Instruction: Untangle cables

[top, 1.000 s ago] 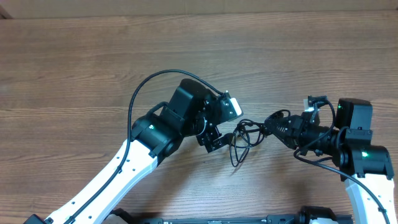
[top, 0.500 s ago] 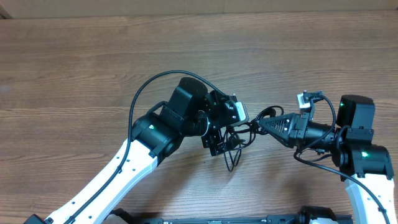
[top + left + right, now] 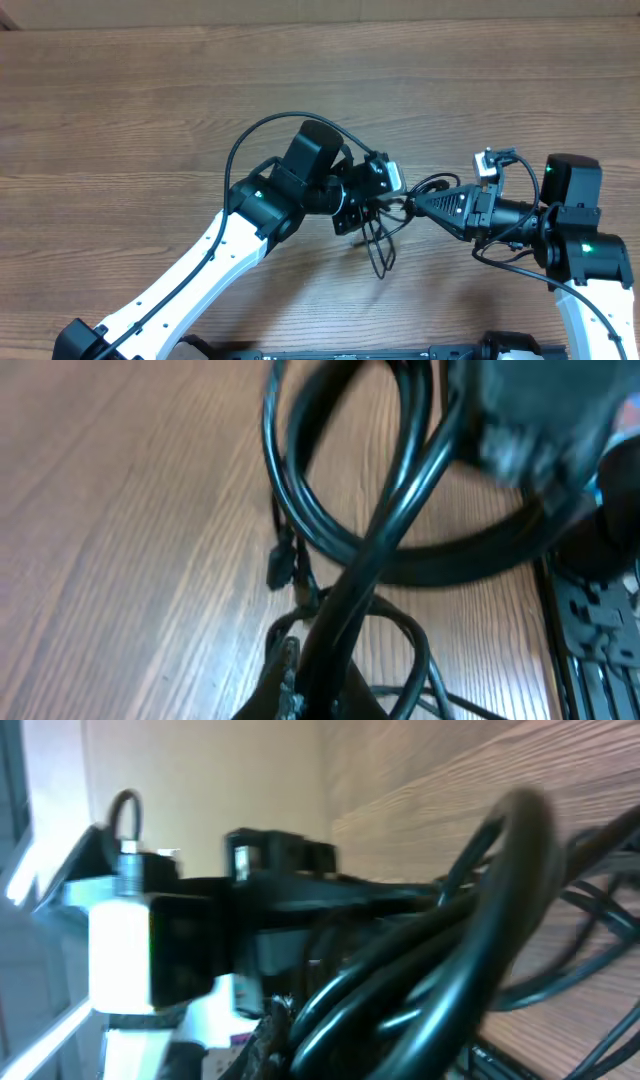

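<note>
The cables (image 3: 383, 235) are thin black cords bunched between my two grippers at the middle of the table, with one loop trailing toward the front edge. My left gripper (image 3: 368, 207) is shut on a strand at the bundle's left side. In the left wrist view that strand (image 3: 345, 595) runs up out of the gripper (image 3: 320, 685) into crossing loops, and a small plug end (image 3: 281, 567) hangs above the wood. My right gripper (image 3: 412, 201) points left and is shut on the bundle's right side. In the right wrist view, several cords (image 3: 430, 1000) fill the gripper (image 3: 330, 1035).
The wooden table (image 3: 140, 110) stretches out to the left and back. A thicker black robot cable (image 3: 262, 124) arcs over my left arm. A dark rail (image 3: 350, 353) runs along the front edge. My two grippers sit very close together.
My left gripper has gone from open to shut on the cables, and it has shifted right and slightly toward the front edge. The right gripper has kept its hold and edged left. The trailing loop has swung.
</note>
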Robot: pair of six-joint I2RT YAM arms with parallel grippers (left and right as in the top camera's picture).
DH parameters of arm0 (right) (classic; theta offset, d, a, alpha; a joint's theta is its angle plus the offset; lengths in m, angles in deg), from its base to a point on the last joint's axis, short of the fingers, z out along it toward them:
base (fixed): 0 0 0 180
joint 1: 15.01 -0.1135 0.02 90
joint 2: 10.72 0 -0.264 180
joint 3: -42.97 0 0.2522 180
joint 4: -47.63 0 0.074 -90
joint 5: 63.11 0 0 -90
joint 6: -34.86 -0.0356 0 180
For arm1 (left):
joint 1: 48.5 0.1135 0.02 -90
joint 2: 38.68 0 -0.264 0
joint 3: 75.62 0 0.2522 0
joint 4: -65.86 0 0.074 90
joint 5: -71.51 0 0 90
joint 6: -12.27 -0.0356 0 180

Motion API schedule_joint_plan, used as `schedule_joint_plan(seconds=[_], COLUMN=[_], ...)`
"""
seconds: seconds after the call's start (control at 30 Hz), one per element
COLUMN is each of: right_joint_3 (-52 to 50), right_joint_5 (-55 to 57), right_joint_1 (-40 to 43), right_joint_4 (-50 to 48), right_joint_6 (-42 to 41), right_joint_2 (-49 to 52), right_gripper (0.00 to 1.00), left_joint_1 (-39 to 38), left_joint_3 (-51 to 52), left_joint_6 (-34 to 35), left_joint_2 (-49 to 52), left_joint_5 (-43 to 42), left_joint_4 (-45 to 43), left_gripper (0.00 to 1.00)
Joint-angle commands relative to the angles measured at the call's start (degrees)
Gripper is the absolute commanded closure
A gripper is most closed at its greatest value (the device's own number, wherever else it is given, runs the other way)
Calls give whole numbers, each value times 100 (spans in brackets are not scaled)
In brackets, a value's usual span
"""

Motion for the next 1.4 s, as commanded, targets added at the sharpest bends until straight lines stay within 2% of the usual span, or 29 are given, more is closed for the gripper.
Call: schedule_joint_plan(seconds=[0.0, 0.13, 0.27, 0.33, 0.43, 0.6, 0.77, 0.93, 1.07, 1.37], right_joint_3=[81, 81, 81, 81, 81, 81, 81, 81, 81, 81], right_joint_5=[317, 317, 627, 1478, 3195, 4387, 4627, 4774, 4693, 4210], right_joint_1=[17, 17, 17, 17, 17, 17, 17, 17, 17, 17], right_joint_4=[24, 26, 186, 544, 1252, 1563, 1639, 1665, 1657, 1510], right_joint_6=[330, 715, 935, 898, 645, 223, 223, 221, -166, -162], right_joint_2=[-57, -57, -57, -57, -48, 151, 597, 861, 866, 866], right_gripper=[91, 96, 96, 96, 96, 96, 96, 96, 96, 96], left_joint_1=[55, 175, 404, 562, 942, 1021, 1021, 1023, 1021, 1021], left_joint_3=[-57, -57, -57, -57, -57, -57, -57, -57, -57, -57], left_joint_6=[1145, 1493, 2013, 2299, 2354, 2205, 1878, 1849, 1641, 1624], left_joint_2=[-50, -59, -59, -61, -208, -542, -1054, -1550, -1915, -1965], left_joint_5=[175, 225, 623, 619, -225, -442, -442, -433, -433, -422], left_joint_4=[-376, -542, -503, -498, -496, -485, -435, -437, -431, -81], left_gripper=[96, 96, 96, 96, 96, 96, 96, 96, 96, 96])
